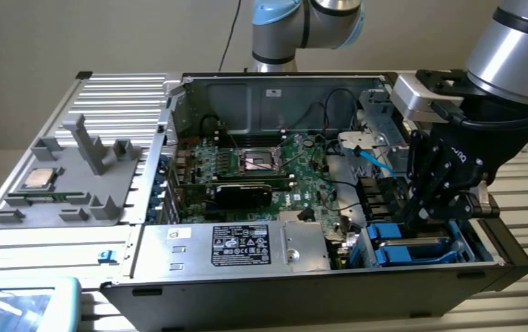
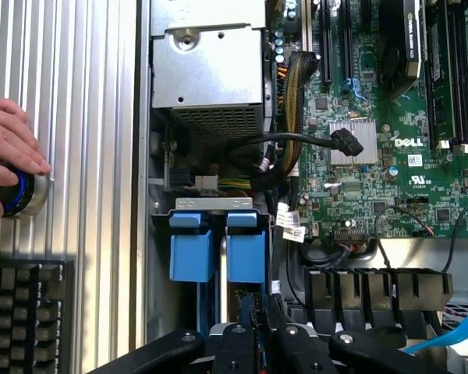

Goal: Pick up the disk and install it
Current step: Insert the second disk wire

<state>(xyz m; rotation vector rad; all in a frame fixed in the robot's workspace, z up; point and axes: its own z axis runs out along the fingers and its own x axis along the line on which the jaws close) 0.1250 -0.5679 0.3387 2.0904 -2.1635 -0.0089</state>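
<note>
Disk (image 1: 418,245) sits in the case's drive bay (image 1: 481,242); claw (image 1: 430,220) clenched on its blue carrier.

An open computer case (image 1: 144,294) holds a green motherboard (image 1: 274,169); a grey fixture (image 1: 70,187) lies beside it.

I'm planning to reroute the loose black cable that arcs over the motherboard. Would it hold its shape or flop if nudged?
The black cable would probably flex rather than stay put: it already hangs in a free curve above the motherboard. Its connector end looks unplugged, so it would likely swing. It seems light.
</note>
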